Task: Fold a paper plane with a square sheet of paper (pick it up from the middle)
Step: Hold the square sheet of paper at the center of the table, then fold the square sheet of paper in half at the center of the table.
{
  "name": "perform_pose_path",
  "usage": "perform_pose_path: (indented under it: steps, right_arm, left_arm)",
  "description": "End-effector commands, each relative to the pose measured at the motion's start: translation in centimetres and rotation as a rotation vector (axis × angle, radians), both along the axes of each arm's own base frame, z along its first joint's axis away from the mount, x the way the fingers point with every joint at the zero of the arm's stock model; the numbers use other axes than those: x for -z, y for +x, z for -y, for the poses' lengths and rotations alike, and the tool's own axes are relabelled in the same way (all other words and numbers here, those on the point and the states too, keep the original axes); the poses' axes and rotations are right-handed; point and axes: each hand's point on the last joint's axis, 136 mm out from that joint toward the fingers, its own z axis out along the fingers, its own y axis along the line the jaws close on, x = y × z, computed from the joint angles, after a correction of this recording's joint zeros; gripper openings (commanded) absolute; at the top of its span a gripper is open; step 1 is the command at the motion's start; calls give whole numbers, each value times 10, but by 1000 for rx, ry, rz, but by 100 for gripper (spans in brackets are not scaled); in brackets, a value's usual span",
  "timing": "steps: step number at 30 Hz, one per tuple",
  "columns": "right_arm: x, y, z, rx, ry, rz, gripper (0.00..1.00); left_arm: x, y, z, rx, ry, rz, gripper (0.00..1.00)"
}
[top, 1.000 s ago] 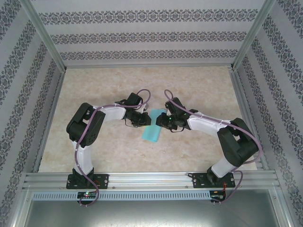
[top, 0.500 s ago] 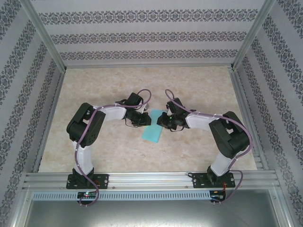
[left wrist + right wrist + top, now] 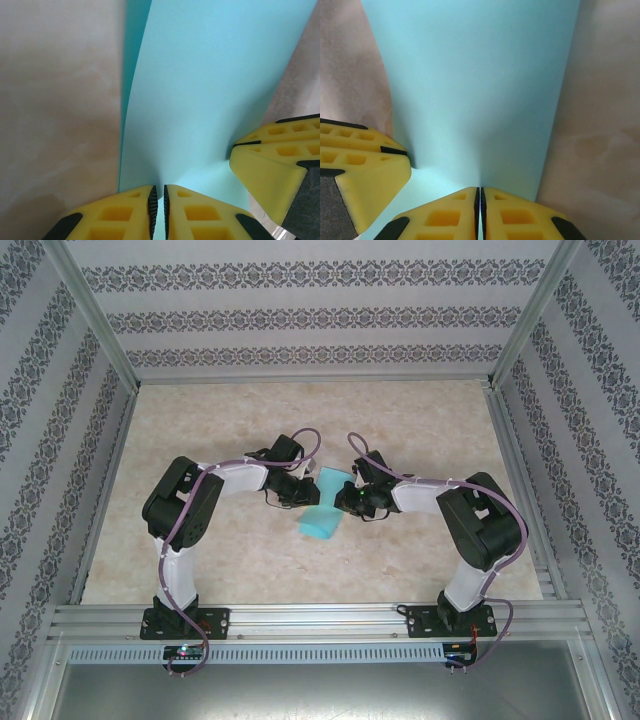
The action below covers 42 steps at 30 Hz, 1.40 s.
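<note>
Turquoise sheet of paper (image 3: 322,508) — seemingly doubled lengthwise, at the middle of the bench (image 3: 420,430) — is under left claw (image 3: 158,194) and right claw (image 3: 480,192) side by side, so a fold looks underway; next, probably, pressing the crease flat without tearing.

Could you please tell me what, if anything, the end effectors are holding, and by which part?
Nothing firmly yet: the left end effector and the right end effector are each at an edge of the turquoise paper sheet, close together.

Bright, even light; faint shadows.
</note>
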Motion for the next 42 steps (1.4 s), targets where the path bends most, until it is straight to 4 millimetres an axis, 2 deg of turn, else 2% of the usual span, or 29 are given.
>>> perform_pose_path:
  steps: [1, 4, 6, 9, 14, 20, 24, 34, 38, 42]
  right_arm:
    - [0, -5, 6, -7, -12, -12, 12]
    - [-21, 4, -1, -4, 28, 32, 12]
    - [-27, 10, -5, -2, 42, 47, 12]
    - [-25, 16, -11, -25, 43, 38, 12]
    - [-9, 20, -10, -29, 16, 18, 11]
    - [12, 20, 9, -16, -59, -5, 10]
    - [17, 24, 20, 13, -83, 0, 11]
    - [7, 40, 51, 113, -128, 59, 12]
    - [3, 44, 51, 115, -120, 68, 12]
    - [-18, 46, 42, 89, -88, 109, 12]
  left_arm:
    - [49, -22, -28, 8, 192, -81, 18]
    - [50, -23, -28, 8, 196, -85, 18]
    - [51, -23, -28, 9, 201, -87, 18]
    - [53, -24, -27, 14, 201, -95, 18]
    - [53, -26, -26, 19, 204, -97, 18]
    - [52, -26, -28, 19, 212, -93, 18]
    - [53, -27, -29, 27, 222, -94, 18]
    - [54, -27, -33, 47, 251, -90, 18]
    - [53, -28, -34, 52, 252, -86, 19]
    - [51, -28, -33, 53, 247, -85, 19]
